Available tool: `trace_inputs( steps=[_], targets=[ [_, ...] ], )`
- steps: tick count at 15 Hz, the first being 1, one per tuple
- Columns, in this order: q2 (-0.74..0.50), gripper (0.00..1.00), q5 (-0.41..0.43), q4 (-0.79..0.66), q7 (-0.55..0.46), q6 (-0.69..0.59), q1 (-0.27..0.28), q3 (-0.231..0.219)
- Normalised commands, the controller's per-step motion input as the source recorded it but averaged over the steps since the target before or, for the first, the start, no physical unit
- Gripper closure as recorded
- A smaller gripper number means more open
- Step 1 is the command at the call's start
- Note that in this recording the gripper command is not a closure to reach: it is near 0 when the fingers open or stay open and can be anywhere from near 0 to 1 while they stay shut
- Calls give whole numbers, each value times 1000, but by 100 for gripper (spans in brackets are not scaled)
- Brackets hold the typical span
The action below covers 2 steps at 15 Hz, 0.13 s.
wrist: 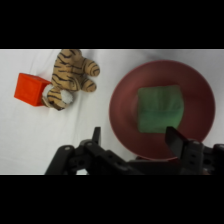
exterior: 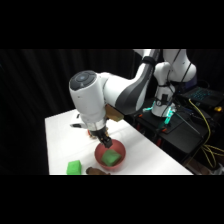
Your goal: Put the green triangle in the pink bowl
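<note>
The green triangle (wrist: 160, 109) lies inside the pink bowl (wrist: 122, 117), resting on its floor near the centre. In the wrist view it sits at about twelve o'clock from the gripper (wrist: 135, 140), just beyond the fingertips and apart from them. The jaws stand wide apart, holding nothing. A tiger toy (wrist: 72, 75) and red block (wrist: 31, 89) lie at ten o'clock, outside the bowl.
</note>
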Motion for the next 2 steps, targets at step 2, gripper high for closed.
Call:
trace_inputs(
  steps=[2],
  targets=[
    [-113,0,-39,-16,-41,-36,24,-40]
  ],
)
